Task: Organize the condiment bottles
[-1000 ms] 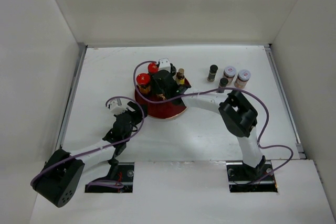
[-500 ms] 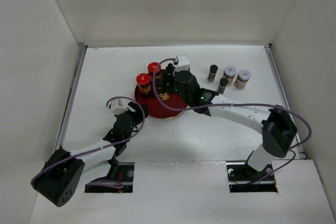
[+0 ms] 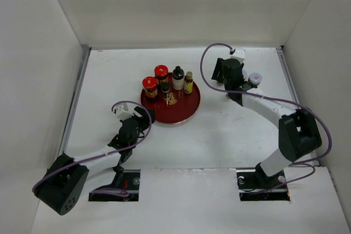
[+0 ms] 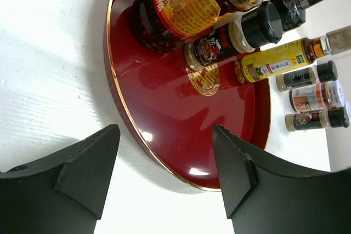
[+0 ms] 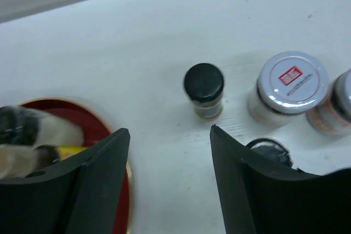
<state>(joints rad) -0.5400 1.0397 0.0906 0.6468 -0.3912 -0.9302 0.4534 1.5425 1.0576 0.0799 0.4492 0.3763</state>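
Left side first: left gripper [image 4: 164,130] sits at the near-left rim of the red tray [image 3: 184,114], jaws spread, nothing between them.

On the tray, five items upright, bunched in the back half:
- front red-capped jar [image 3: 149,85]
- back red-capped jar [image 3: 160,72]
- short black-capped shaker [image 3: 165,87], just beside both
- white-bodied bottle [image 3: 177,78]
- slim yellow-labelled bottle [image 3: 188,83]

The front half of the tray is bare.

Right of the tray, four are left on the counter [image 3: 109,80]:
- black-capped bottle [image 5: 203,89]
- white-lidded jar [image 5: 289,80]
- second lidded jar [image 5: 340,105], cut off by the frame edge
- another black cap [image 5: 267,147], half hidden behind a finger

Right gripper [image 5: 169,130] hovers over this group, jaws wide apart and empty. The black-capped bottle sits roughly in line with the gap, just ahead.

Estimate: a bit over half done if the tray is the target, with four to move.

Looks: the red-capped jars are dark glass with orange labels. The leftovers are small, with brownish contents. The slim ones look tippy, so I'd grasp them low.
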